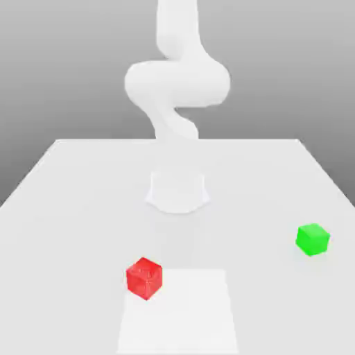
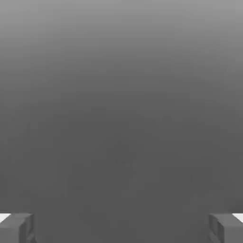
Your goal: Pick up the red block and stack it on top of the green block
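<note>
We have the gripper (image 2: 121, 228) with its two fingers (image 2: 18, 230) wide apart in the hand view, plain grey between them and nothing in their grip. Neither cube lies in that gap, so our first danger is aim: if we come down without lining up over the red cube (image 1: 144, 279), a fingertip could land on its top or knock it away.

The cube's turn is the next likely cause of trouble. It sits with a vertical edge towards the exterior view's camera, and if we close without matching the wrist to its faces, the pads may catch corners, twist it or let it slip. Going too low could press the fingertips into the white table (image 1: 76, 229).

The red cube lies well apart from the fingers, on the table side of the white arm (image 1: 177, 83), nearer the camera than the arm's base (image 1: 177, 191). It overlaps a corner of the paler rectangular patch (image 1: 182, 319), towards the exterior view's left.

Farther out, the green cube (image 1: 313, 239) sits alone towards the exterior view's right, also turned. The carry across is long; a weak grip could drop the red cube, and an off-centre or hurried release could topple the stack.
</note>
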